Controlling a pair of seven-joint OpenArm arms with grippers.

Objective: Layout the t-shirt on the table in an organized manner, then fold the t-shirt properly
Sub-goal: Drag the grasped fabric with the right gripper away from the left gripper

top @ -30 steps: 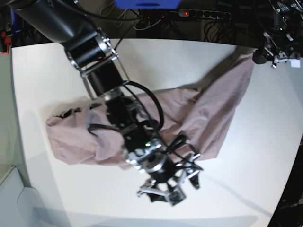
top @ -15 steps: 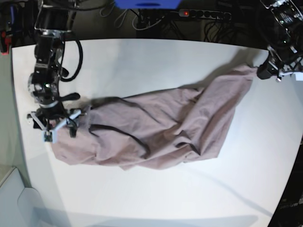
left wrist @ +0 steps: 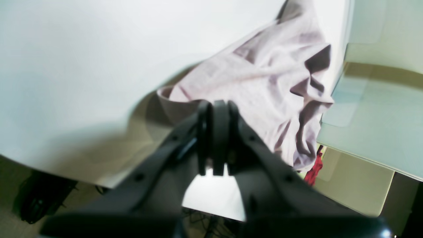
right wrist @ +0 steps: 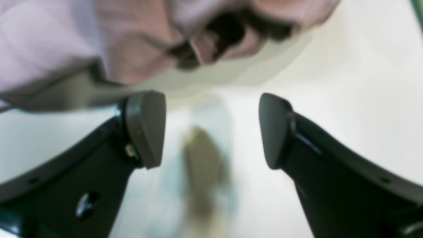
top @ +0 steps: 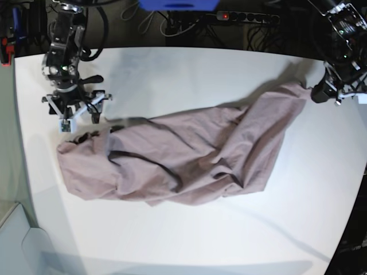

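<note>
The mauve-pink t-shirt [top: 189,157] lies crumpled and stretched across the white table [top: 189,71], running from the left side up to the far right edge. My left gripper [top: 317,91] hangs at that right edge, shut on the shirt's raised corner. In the left wrist view its fingers [left wrist: 213,138] are pressed together, and the t-shirt [left wrist: 264,86] trails away from them over the table [left wrist: 82,49]. My right gripper [top: 79,119] stands open just behind the shirt's left end, holding nothing. In the right wrist view its fingertips [right wrist: 145,129] are wide apart above the bare table [right wrist: 347,82], and the t-shirt [right wrist: 99,39] is just beyond them.
A power strip [top: 246,17] and cables lie behind the table's far edge. A pale grey surface [top: 14,240] sits below the table's front left corner. The table's right edge runs close to my left gripper. Something red [left wrist: 312,170] shows under the table edge.
My right arm swung from the table's front middle, over the shirt, to the shirt's left end, then back a little toward the far edge. My left gripper kept its hold on the corner.
</note>
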